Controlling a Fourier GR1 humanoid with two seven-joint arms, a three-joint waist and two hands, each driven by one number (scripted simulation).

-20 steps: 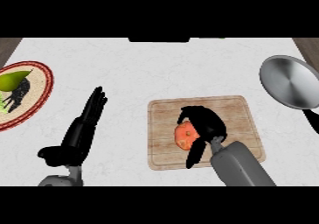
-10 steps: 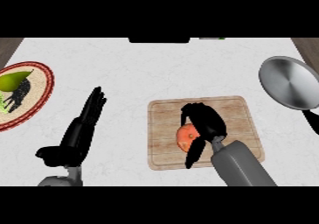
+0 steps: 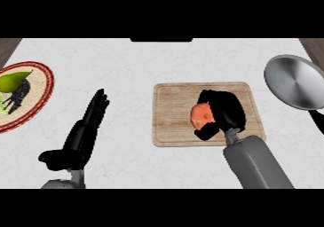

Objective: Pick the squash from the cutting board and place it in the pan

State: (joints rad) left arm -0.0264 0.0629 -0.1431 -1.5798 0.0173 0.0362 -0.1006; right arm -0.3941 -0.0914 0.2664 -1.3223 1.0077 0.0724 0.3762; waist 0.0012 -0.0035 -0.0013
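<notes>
My right hand [image 3: 223,111] is curled round the squash [image 3: 202,115], which sits on the cutting board [image 3: 174,95]. I judge the grasp made; lifting and carrying to the pan [image 3: 296,82] remain. My left hand [image 3: 85,128] rests open on the worktop [image 3: 138,66].

The cutting board [image 3: 174,115] lies at the counter's [image 3: 138,62] middle, the squash [image 3: 202,115] on it. The pan [image 3: 296,82] sits to its right, a plate [image 3: 34,99] far left holding a pear [image 3: 10,81].
</notes>
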